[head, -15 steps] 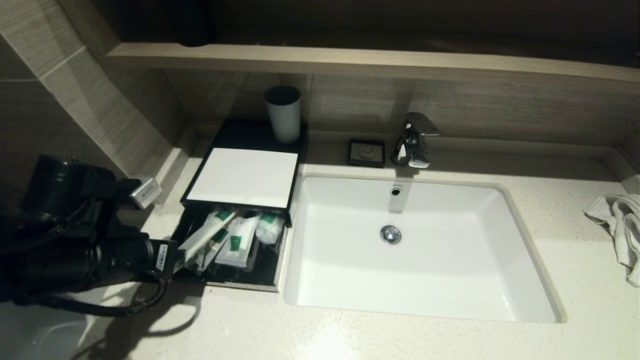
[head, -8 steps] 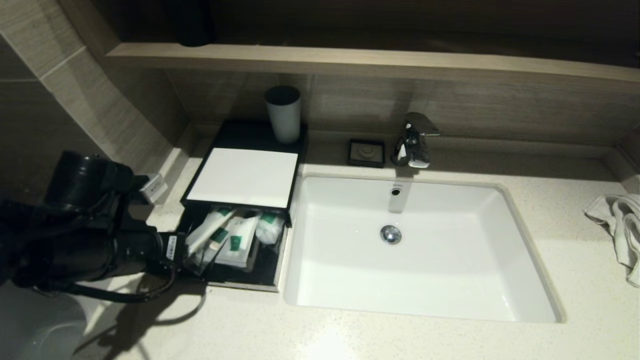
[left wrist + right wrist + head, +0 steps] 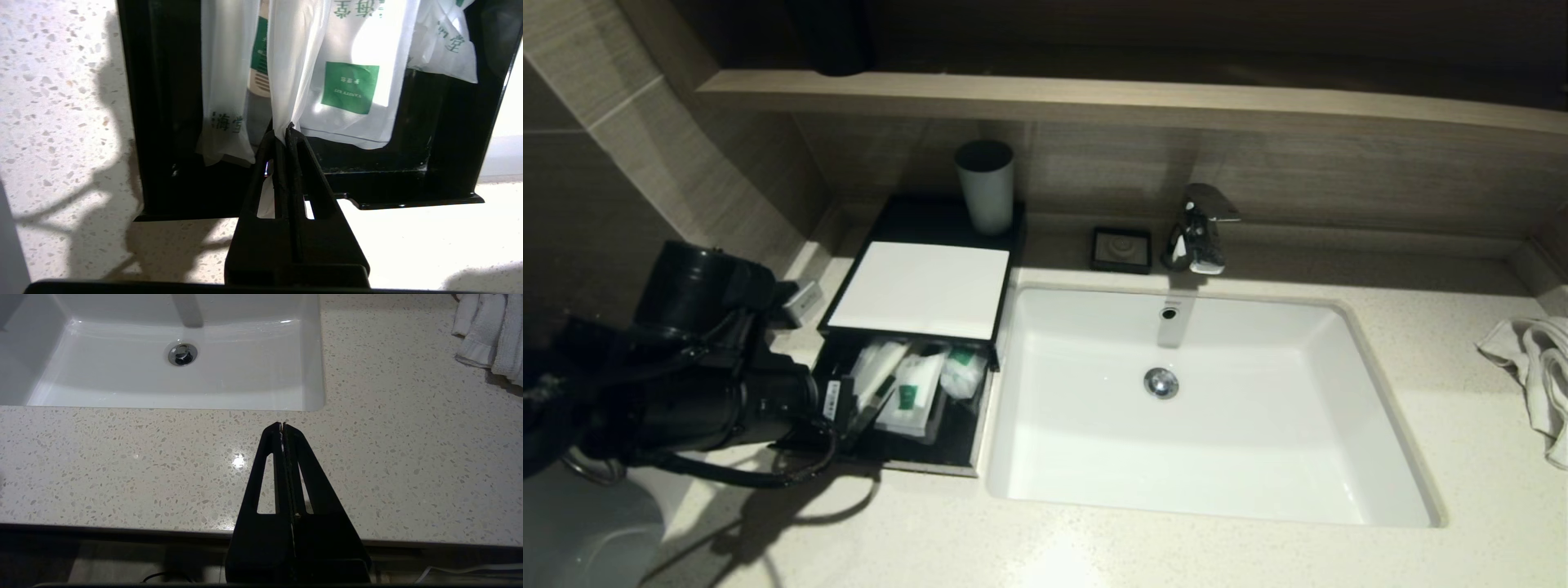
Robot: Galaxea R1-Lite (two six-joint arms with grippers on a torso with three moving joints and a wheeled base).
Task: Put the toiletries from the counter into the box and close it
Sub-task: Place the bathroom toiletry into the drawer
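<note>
The black box (image 3: 920, 287) with a white top panel stands left of the basin, its drawer (image 3: 408, 192) pulled out toward me. Several toiletries lie in the drawer: a pouch with a green label (image 3: 913, 396) (image 3: 351, 85), a small pouch (image 3: 964, 371) and a slim packet (image 3: 224, 81). My left gripper (image 3: 849, 400) (image 3: 284, 130) hovers at the drawer's near left corner. It is shut on the end of a long slim packet (image 3: 878, 367) (image 3: 294, 61) that reaches into the drawer. My right gripper (image 3: 282, 424) is shut and empty above the counter (image 3: 122, 457), at its front edge, out of the head view.
A grey-white cup (image 3: 985, 186) stands on the box's back part. A black soap dish (image 3: 1122, 249) and a tap (image 3: 1196, 229) sit behind the white basin (image 3: 1258, 457). A white towel (image 3: 1535, 376) (image 3: 490, 335) lies far right. A wooden shelf (image 3: 1094, 98) overhangs the back wall.
My left arm has moved right and forward toward the drawer. The long packet in its grip has gone lower and further into the drawer.
</note>
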